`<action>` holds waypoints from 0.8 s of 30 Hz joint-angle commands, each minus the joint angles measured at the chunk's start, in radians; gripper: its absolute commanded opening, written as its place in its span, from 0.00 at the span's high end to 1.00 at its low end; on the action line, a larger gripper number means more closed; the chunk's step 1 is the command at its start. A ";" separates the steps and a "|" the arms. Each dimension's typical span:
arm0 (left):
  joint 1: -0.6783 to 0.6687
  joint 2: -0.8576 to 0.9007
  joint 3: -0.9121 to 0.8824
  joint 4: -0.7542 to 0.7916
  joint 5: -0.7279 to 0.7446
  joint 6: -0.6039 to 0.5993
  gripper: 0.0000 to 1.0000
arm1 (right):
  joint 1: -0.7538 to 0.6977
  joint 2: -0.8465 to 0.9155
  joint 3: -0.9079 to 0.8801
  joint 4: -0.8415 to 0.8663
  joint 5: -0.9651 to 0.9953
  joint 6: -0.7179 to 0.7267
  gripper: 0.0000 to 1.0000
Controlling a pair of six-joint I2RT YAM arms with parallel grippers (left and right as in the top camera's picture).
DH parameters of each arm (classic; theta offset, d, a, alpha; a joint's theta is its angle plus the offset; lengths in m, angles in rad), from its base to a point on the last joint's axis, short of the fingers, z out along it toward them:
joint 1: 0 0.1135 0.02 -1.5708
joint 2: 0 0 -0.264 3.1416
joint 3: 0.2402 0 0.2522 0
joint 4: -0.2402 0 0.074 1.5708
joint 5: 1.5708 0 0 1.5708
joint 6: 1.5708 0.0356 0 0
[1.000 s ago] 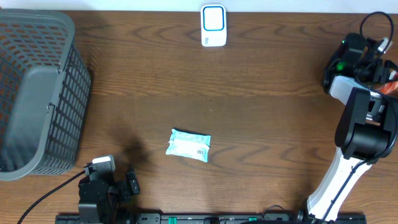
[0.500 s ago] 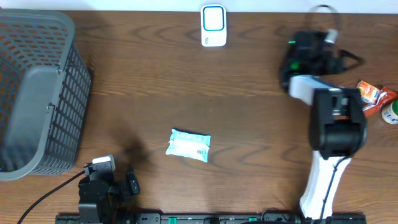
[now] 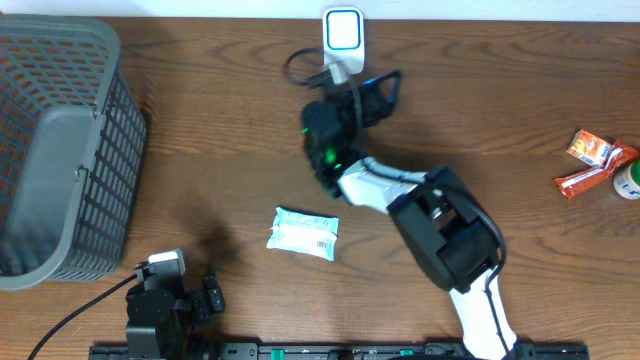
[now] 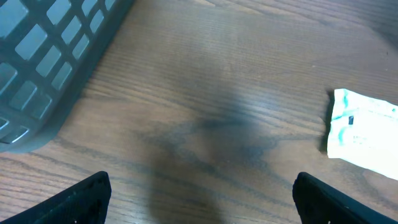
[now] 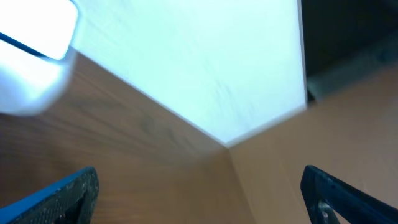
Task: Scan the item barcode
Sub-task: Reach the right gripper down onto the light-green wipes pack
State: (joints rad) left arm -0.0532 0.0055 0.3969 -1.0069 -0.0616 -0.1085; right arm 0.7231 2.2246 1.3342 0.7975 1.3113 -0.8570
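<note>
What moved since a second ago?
The right arm swung left from the far right to the middle, its open, empty right hand now by the white scanner. Snack packets it hid now show. Wipes pack, basket and left hand stayed put.

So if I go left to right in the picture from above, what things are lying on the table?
grey plastic mesh basket → pale blue and white packet → white and blue scanner → orange snack wrappers

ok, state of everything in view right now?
Left gripper: open, empty.
Scanner: standing at far edge.
Right gripper: open, empty, by scanner.
Wipes packet: lying flat, not held.
Basket: nothing visible inside.
Snack wrappers: lying at right edge.
</note>
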 commanded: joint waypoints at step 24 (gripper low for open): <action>0.002 0.000 -0.001 -0.005 -0.001 -0.010 0.06 | 0.158 -0.230 0.214 -1.252 -0.943 0.971 0.09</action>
State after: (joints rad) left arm -0.0532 0.0055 0.3969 -1.0065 -0.0612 -0.1085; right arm 0.9100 2.1086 1.4719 -0.4007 0.6018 -0.0574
